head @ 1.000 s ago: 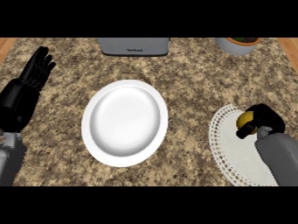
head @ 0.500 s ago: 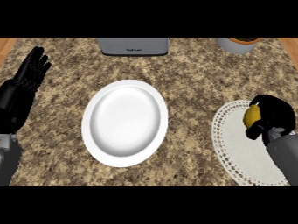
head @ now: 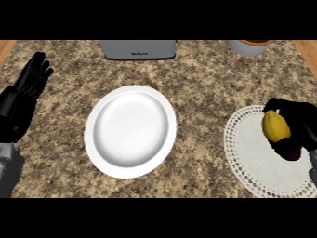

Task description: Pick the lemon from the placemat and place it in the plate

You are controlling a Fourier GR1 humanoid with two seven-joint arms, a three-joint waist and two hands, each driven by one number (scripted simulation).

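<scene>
A white oval plate (head: 130, 131) is seen on the speckled granite worktop (head: 202, 79). The yellow lemon (head: 276, 127) is held over the white lace placemat (head: 257, 160), enclosed by the curled fingers of the right hand (head: 305, 125). The left hand (head: 20, 100) is rested open at the left edge, fingers straight.

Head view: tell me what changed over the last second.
The right hand closed round the lemon on the placemat; more of the lemon's yellow now shows beside the curled fingers, and hand and lemon have shifted slightly toward the view's right edge. The plate stayed put, and the left hand stayed open at the left edge.
</scene>
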